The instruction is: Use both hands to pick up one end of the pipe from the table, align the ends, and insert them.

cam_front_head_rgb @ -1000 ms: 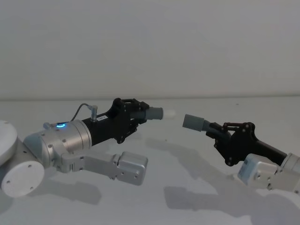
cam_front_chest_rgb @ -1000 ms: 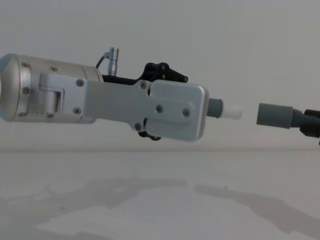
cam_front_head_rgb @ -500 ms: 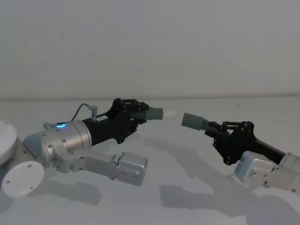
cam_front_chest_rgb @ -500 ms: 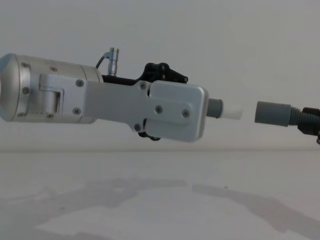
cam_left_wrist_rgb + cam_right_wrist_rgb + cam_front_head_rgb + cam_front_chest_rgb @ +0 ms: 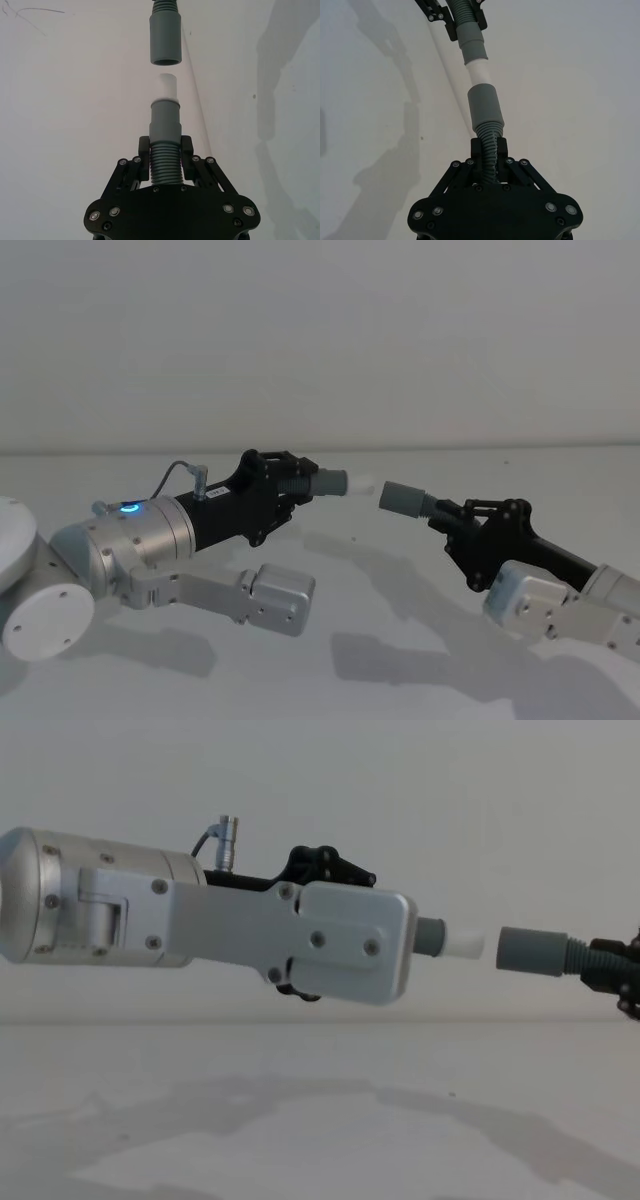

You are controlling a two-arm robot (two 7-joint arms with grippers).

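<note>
Grey plastic met grey plastic only in prospect at this moment: the left gripper (image 5: 283, 485) held its pipe piece (image 5: 164, 145) with the jaws clamped on the ribbed section, the narrow end with its pale tip (image 5: 166, 87) pointing toward the robot's right. The right gripper (image 5: 478, 531) held the other pipe piece (image 5: 488, 145) the same way, jaws closed on the ribs, its wider collar (image 5: 401, 499) facing the tip. Both pieces hung in the air, well above the white surface (image 5: 420, 600), roughly over its middle.

The step in hand looked like the final alignment before insertion. In the chest view the tip (image 5: 463, 942) and the collar (image 5: 530, 951) stood just apart, the collar sitting slightly lower and tilted a little. In the left wrist view the collar mouth (image 5: 165, 61) lined up closely with the tip (a small sideways offset at most).

To do this well, the right arm probably needed to raise the collar a touch and level its axis with the tip before closing the gap. The approach was best made slowly along that shared axis, since the ribbed sections would likely flex under a skewed push. A firm hold on both sides seemed wise, because the tip catching on the collar's rim could twist a piece within the jaws.
</note>
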